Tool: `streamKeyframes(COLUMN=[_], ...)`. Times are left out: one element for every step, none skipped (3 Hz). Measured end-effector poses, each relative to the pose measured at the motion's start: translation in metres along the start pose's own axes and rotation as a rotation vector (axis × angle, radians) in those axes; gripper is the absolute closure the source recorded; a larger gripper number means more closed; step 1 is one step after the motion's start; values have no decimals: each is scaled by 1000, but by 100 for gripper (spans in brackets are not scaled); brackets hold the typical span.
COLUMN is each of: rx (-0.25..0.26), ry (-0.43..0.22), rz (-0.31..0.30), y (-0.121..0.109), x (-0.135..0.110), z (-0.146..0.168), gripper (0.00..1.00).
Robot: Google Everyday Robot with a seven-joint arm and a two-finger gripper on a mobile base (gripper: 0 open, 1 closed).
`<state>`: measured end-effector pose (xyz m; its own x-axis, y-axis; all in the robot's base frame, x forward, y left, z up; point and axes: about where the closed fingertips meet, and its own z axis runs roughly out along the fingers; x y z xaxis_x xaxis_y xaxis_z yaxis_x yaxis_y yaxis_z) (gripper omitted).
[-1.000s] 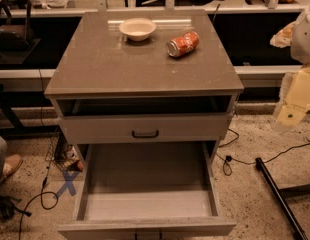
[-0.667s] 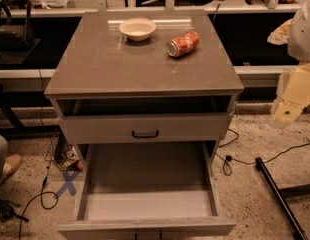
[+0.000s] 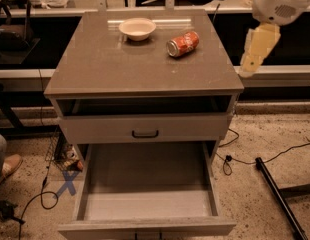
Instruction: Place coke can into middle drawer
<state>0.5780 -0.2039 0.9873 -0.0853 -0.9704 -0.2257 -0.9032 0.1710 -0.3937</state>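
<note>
Coke can (image 3: pixel 182 44) lies sideways on the surface (image 3: pixel 110 69), left of the end effector (image 3: pixel 253 59) (open); grasp across its round body advised.

Orange-red coke can (image 3: pixel 183 44) is lying sideways on the surface (image 3: pixel 105 64), middle drawer (image 3: pixel 147 204) is sitting pulled open, hand (image 3: pixel 248 68) is hovering off right.
</note>
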Motion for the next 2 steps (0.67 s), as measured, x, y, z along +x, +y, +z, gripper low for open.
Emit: streamKeyframes(rx=[25, 25], ry=[-60, -60], rz=[-11, -11], y=[-67, -67], x=[-9, -9], z=[43, 43], gripper=[0, 0])
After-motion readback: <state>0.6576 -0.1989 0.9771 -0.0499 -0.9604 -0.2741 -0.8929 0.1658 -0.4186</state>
